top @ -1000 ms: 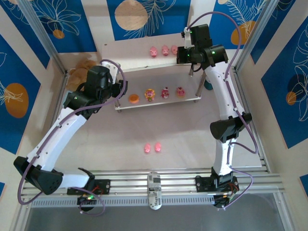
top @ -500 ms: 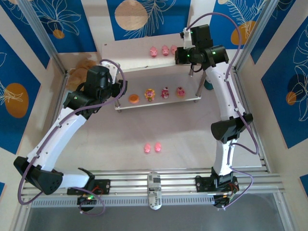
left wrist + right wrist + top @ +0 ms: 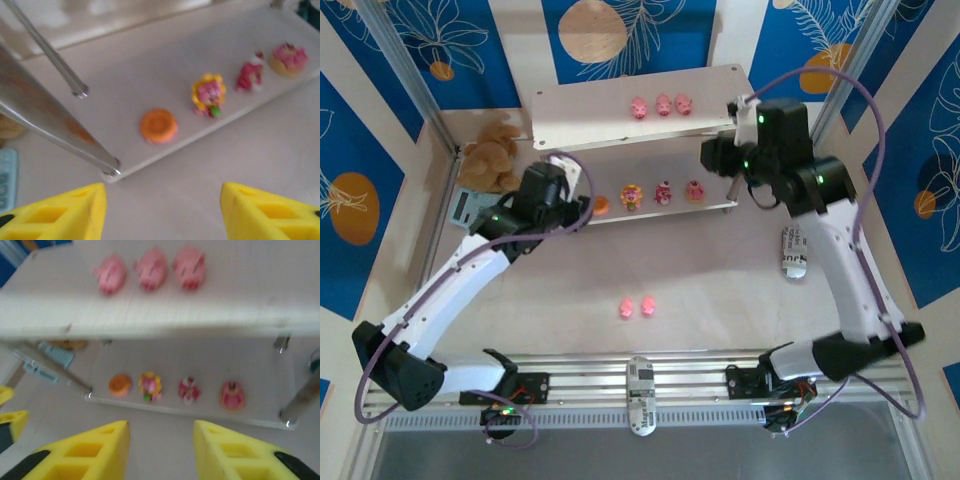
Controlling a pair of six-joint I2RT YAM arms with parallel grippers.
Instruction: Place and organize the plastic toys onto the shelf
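Observation:
On the top board of the shelf three pink piglets stand in a row, also seen in the right wrist view as piglets. The lower board carries the flat orange piece and three cupcake figures. Two more piglets lie on the table in front of the shelf. My left gripper hovers open and empty just left of the orange piece. My right gripper is open and empty in front of the shelf's right end, facing the cupcake figures.
A brown teddy bear and a teal calculator sit left of the shelf. A white device lies on the table at the right. Metal shelf legs stand near my left fingers. Frame posts bound both sides.
My right gripper has opened and drawn back to the right, away from the top board, leaving the third piglet there. My left arm has moved down a little.

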